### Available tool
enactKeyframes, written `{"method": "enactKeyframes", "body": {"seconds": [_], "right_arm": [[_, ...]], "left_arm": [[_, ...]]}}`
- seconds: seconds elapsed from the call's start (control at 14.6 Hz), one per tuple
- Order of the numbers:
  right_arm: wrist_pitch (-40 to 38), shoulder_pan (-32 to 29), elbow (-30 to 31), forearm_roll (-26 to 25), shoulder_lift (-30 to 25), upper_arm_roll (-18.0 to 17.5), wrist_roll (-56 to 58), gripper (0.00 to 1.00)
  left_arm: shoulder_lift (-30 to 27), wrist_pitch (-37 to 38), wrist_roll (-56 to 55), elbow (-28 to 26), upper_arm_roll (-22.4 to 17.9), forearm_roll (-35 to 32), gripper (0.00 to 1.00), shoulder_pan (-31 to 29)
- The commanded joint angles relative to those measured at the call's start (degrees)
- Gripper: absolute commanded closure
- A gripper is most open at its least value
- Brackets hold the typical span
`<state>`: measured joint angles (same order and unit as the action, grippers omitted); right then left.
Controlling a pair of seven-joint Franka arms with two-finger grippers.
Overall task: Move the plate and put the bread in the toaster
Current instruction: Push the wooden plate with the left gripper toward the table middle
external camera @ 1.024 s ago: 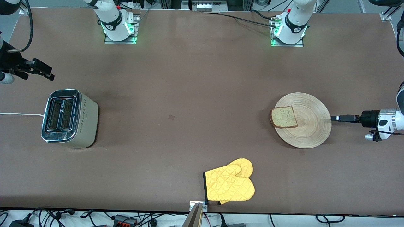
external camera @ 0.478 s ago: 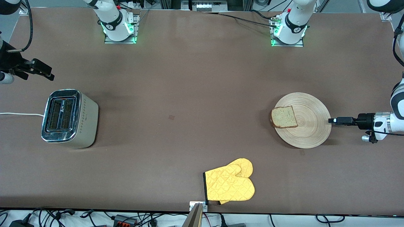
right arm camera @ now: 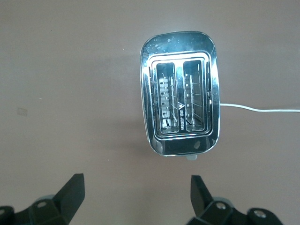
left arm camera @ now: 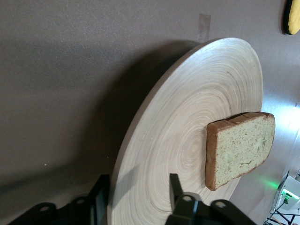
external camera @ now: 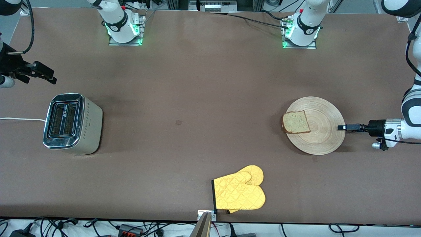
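The light-wood plate (external camera: 324, 138) lies toward the left arm's end of the table. The bread (external camera: 296, 122) lies on the plate's edge that faces the right arm's end. My left gripper (external camera: 340, 127) is low at the plate's rim, lying sideways. In the left wrist view it (left arm camera: 138, 185) is open, with one finger above and one below the rim of the plate (left arm camera: 187, 112), which carries the bread (left arm camera: 241, 147). The toaster (external camera: 70, 123) stands toward the right arm's end, slots up. My right gripper (external camera: 49, 77) is open and empty. It (right arm camera: 136, 197) hovers beside the toaster (right arm camera: 179, 93).
A pair of yellow oven mitts (external camera: 240, 192) lies near the table's front edge, nearer to the front camera than the plate. The toaster's white cord (external camera: 19, 119) runs off the table's end.
My left gripper has slid in toward the plate, so its fingertips now reach over the rim. The plate, the bread and the right arm have not moved.
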<state>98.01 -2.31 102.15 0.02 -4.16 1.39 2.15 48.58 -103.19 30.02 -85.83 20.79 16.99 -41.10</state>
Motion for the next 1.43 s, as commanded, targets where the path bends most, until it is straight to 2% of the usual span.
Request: {"method": "enactKeyframes", "body": {"seconds": [0.0,0.14,0.34,0.55,0.82,1.37], "right_arm": [[0.52,-0.59,1.12,-0.02,-0.93,-0.51,0.05,0.0],[0.43,-0.59,1.12,-0.02,-0.93,-0.51,0.05,0.0],[0.43,-0.59,1.12,-0.02,-0.93,-0.51,0.14,0.0],[0.43,-0.59,1.12,-0.02,-0.85,-0.51,0.4,0.0],[0.52,-0.59,1.21,-0.02,-0.76,-0.51,0.67,0.0],[0.69,-0.68,1.12,-0.02,-0.84,-0.51,0.67,0.0]], "left_arm": [[0.2,0.1,1.53,0.67,0.21,1.29,0.6,-0.03],[0.28,0.27,1.53,0.67,0.47,1.46,0.73,-0.3],[0.63,0.89,1.36,0.67,0.47,5.32,0.9,-0.3],[0.81,1.33,1.27,0.67,0.48,7.78,0.99,-0.3],[1.69,5.1,1.18,0.76,0.48,15.42,0.99,1.1],[2.65,7.13,1.09,0.67,0.83,22.9,0.99,9.36]]}}
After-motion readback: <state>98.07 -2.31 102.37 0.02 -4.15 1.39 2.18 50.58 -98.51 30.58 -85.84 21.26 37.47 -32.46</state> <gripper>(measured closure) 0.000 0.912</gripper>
